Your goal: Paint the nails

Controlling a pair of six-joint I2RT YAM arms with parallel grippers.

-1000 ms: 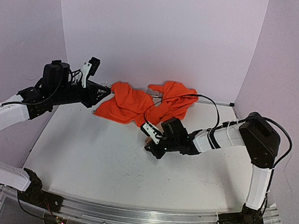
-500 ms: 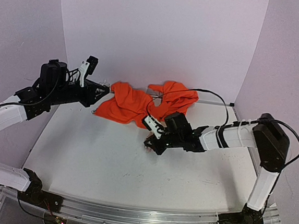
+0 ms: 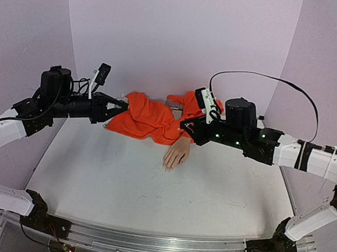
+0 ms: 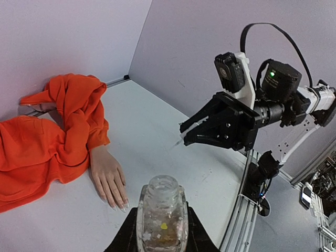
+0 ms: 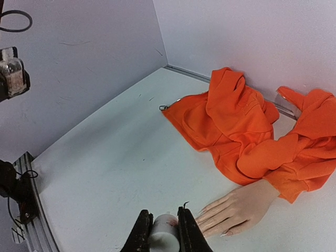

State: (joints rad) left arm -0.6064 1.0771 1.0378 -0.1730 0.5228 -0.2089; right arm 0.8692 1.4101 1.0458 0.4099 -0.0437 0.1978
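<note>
The mannequin hand (image 3: 176, 155) lies palm down on the white table (image 3: 105, 179), its wrist in an orange sleeve (image 3: 151, 118). Its pale nails (image 3: 168, 168) point toward the near edge; they also show in the left wrist view (image 4: 121, 205) and the right wrist view (image 5: 202, 214). My left gripper (image 3: 120, 106) is shut on a clear glass bottle (image 4: 161, 220) with an open neck, held in the air at the left. My right gripper (image 3: 186, 124) is shut on a white brush cap (image 5: 164, 236), raised above and behind the hand. A thin brush tip (image 4: 181, 140) sticks out of it.
The orange fabric is bunched along the back wall (image 5: 247, 121). Lilac walls close the back and both sides. A metal rail (image 3: 158, 243) runs along the near edge. A black cable (image 3: 261, 78) arcs above the right arm.
My right gripper has lifted off the mannequin hand and moved up and back to the right, leaving the hand uncovered. My left gripper has tilted down slightly with the bottle.
</note>
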